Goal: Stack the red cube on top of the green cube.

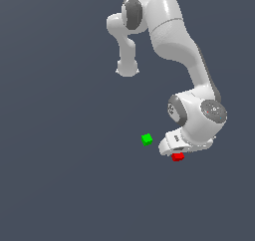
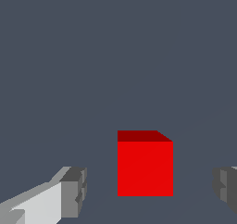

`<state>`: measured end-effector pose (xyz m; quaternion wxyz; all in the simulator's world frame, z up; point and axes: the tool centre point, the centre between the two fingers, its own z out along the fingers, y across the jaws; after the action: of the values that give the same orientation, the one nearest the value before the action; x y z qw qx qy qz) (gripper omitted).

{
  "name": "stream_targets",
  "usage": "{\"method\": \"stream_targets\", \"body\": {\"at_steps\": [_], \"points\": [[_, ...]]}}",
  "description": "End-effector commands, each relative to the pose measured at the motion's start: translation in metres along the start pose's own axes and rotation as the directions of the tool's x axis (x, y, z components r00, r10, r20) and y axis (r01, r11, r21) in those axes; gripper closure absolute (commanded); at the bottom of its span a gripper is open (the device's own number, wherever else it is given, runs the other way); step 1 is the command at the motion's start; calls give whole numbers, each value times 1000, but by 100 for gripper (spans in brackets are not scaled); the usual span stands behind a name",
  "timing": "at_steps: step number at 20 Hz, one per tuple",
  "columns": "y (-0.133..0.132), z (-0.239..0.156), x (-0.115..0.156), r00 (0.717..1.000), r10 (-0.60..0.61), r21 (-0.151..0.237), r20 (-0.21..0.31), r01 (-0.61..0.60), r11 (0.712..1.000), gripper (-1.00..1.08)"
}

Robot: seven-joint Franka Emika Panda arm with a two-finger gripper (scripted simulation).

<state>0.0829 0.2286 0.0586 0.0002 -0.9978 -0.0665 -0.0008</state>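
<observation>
The red cube (image 1: 178, 157) lies on the dark grey floor, partly hidden under my hand in the exterior view. In the wrist view the red cube (image 2: 145, 165) sits between my two fingers (image 2: 74, 193), with a gap on each side. My gripper (image 2: 148, 190) is open and holds nothing. In the exterior view the gripper (image 1: 175, 153) is low over the red cube, its fingertips hidden by the hand. The green cube (image 1: 146, 139) lies on the floor a short way toward the exterior view's left of the gripper. It does not show in the wrist view.
The white arm (image 1: 169, 31) reaches down from the top of the exterior view. The floor (image 1: 60, 175) is a plain dark grey surface with no other objects in view.
</observation>
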Motion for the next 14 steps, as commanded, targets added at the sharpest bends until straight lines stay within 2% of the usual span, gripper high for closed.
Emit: {"method": "stream_targets", "body": {"at_steps": [1,6,12,13,14], "points": [[0,13,-1,1000,0,0,2,0,1000,-92],[0,36,-1,1000,-1,0,2,1,1000,-92],[-1,39,0,1000,-1,0,2,1,1000,-92],[-1,39,0,1000,-1,0,2,1,1000,108],[-1,39,0,1000,-1,0,2,1,1000,108]]}}
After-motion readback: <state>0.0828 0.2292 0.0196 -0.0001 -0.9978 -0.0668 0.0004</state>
